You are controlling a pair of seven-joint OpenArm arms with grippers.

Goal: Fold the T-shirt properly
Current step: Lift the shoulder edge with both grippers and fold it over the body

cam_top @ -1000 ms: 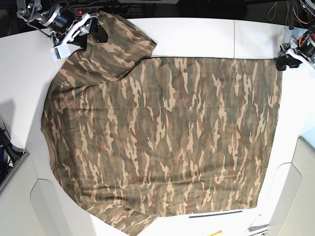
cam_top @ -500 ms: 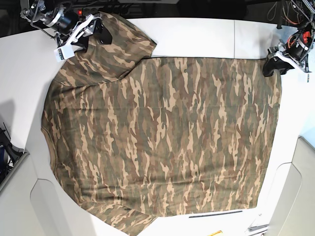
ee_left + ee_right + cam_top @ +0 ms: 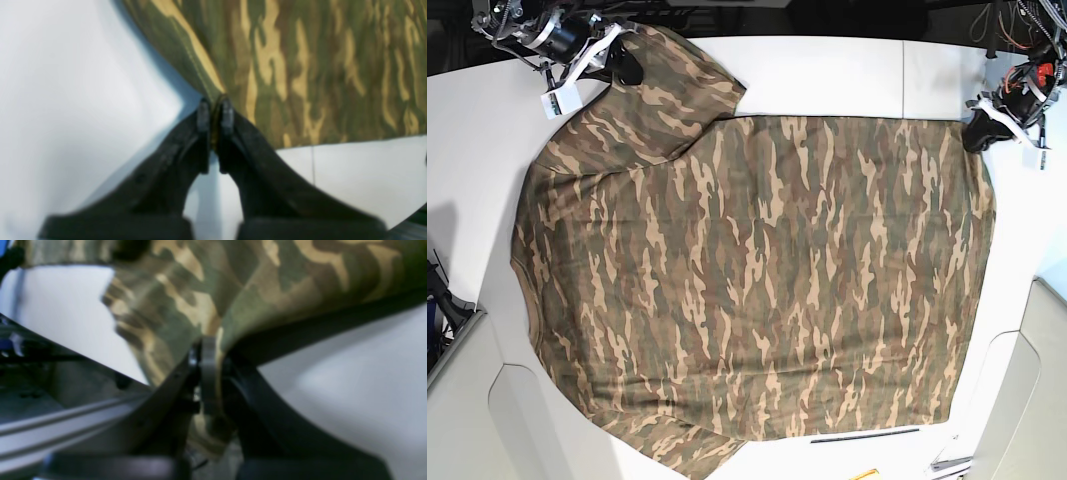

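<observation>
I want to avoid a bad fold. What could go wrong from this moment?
The left gripper pinches only the hem corner of the camouflage cloth T-shirt, so it may slip out. The right gripper holds bunched sleeve cloth near the white table edge, so the fold may crease.

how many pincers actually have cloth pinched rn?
2. The left pincer is shut on the T-shirt at its hem corner, at the base view's upper right. The right pincer is shut on the sleeve, upper left.
</observation>
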